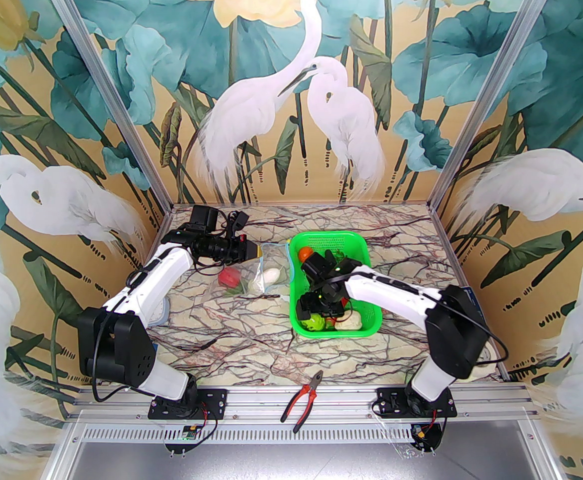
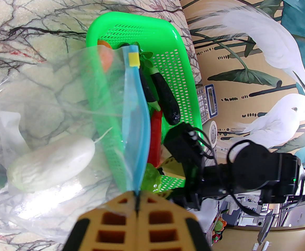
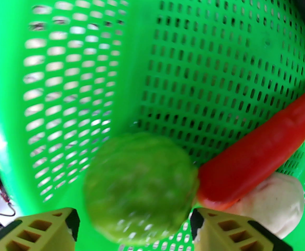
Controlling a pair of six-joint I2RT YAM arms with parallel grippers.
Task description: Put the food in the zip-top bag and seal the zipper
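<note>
My left gripper (image 1: pixel 259 252) is shut on the near end of the zipper (image 2: pixel 135 108), the light blue strip along the mouth of the clear zip-top bag (image 2: pixel 50 114). It holds that mouth edge up beside the green basket (image 1: pixel 329 238). Inside the bag lie a white cucumber (image 2: pixel 53 161) and a red tomato (image 1: pixel 229 276). My right gripper (image 3: pixel 133 213) is down in the basket, open, with the green cabbage (image 3: pixel 139 187) between its fingers. A red chili (image 3: pixel 254 158) and the cream cauliflower (image 3: pixel 275 203) lie against the cabbage. Two dark eggplants (image 2: pixel 165 98) and an orange tomato (image 1: pixel 305 254) sit at the basket's far end.
Red-handled pliers (image 1: pixel 304 398) lie at the table's near edge between the arm bases. A calculator (image 2: pixel 207 103) rests beyond the basket by the right wall. The bag (image 1: pixel 256 273) lies just left of the basket. Walls close in the table on three sides.
</note>
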